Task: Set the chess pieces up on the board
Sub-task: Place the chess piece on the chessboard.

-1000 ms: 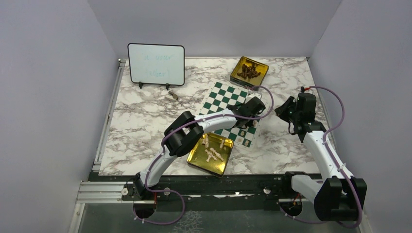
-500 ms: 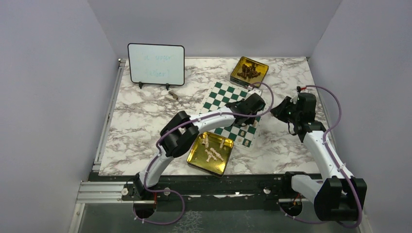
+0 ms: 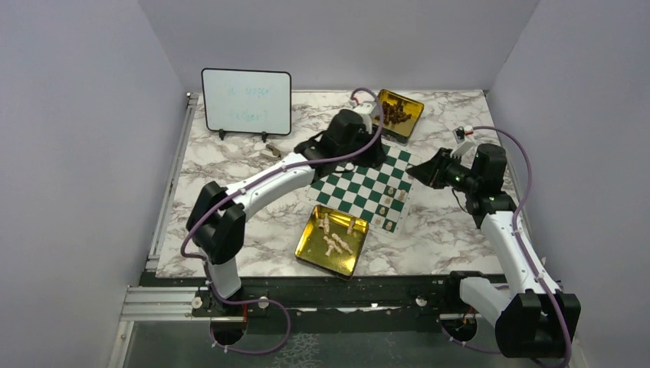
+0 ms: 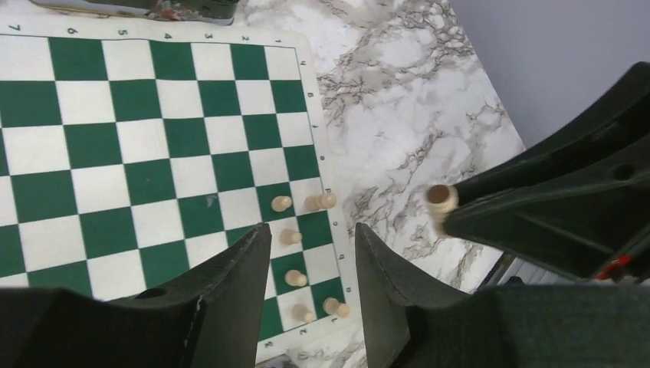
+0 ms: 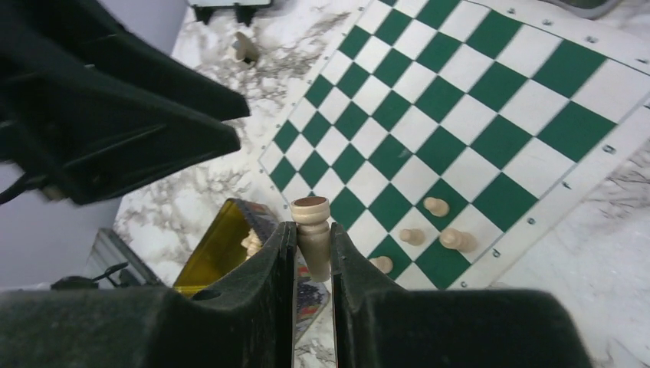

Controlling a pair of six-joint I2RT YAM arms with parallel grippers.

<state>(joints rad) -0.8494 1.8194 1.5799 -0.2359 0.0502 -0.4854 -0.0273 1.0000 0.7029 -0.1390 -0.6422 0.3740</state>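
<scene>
Left tool (image 4: 310, 230), now apart and empty, swung to board's (image 3: 360, 184) 12 o'clock edge; right tool (image 5: 313, 230) clamped on cream piece (image 5: 310, 211), likely placing next.

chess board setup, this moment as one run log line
right tool: shut on cream piece | left tool: open | board: pieces along one edge

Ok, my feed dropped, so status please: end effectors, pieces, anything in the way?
Left end effector open, empty, above board. Right end effector shut on a pale piece. Six pieces on near right corner. Left arm overhangs far edge.
</scene>
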